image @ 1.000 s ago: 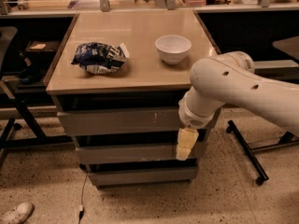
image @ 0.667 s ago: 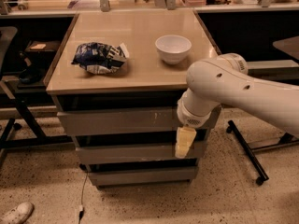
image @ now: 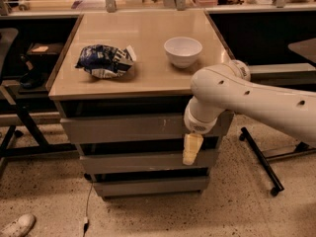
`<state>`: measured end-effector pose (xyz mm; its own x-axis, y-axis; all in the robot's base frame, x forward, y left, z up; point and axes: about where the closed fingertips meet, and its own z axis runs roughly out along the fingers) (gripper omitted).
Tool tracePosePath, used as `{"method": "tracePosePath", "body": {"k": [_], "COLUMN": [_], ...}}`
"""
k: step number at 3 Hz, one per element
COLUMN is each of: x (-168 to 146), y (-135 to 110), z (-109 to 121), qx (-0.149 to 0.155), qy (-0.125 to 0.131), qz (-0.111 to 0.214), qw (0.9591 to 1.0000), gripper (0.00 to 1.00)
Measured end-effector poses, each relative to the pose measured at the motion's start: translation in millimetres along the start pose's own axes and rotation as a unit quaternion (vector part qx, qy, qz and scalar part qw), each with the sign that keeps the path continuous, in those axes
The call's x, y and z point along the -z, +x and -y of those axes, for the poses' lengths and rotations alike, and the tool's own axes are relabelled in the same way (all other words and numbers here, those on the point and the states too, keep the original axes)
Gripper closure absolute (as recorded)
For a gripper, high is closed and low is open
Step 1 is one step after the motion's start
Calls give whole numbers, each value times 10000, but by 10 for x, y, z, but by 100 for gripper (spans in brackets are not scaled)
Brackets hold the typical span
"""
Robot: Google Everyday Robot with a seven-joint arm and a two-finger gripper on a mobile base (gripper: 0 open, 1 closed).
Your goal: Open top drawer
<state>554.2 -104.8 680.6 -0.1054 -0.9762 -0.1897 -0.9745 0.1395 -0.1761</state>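
Gripper [image: 192, 149]: hangs before the cabinet's right side, just below the top drawer [image: 128, 128].
Robot arm [image: 247, 97]: covers that drawer's right end.
Floor [image: 148, 216] in front: open; cable [image: 88, 206] at left, wheeled table base [image: 261, 164] at right.
Table [image: 148, 31]: chip bag [image: 104, 61] and white bowl [image: 182, 51], well apart.

Arm [image: 247, 95] hides top drawer [image: 133, 127] rt end; gripper [image: 191, 149] just below.

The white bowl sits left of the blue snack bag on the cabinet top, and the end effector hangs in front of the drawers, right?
Not quite: the camera view shows the white bowl right of the blue snack bag on the cabinet top. The end effector does hang in front of the drawers, just below the top drawer.
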Motion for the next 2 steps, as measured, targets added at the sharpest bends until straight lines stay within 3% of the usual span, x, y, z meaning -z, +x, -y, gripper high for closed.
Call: {"method": "tracePosePath", "body": {"k": [2], "x": [-174], "y": [16], "z": [164], "qx": [57], "qy": [31], "qz": [-65], "qw": [10000], "gripper": [0]}}
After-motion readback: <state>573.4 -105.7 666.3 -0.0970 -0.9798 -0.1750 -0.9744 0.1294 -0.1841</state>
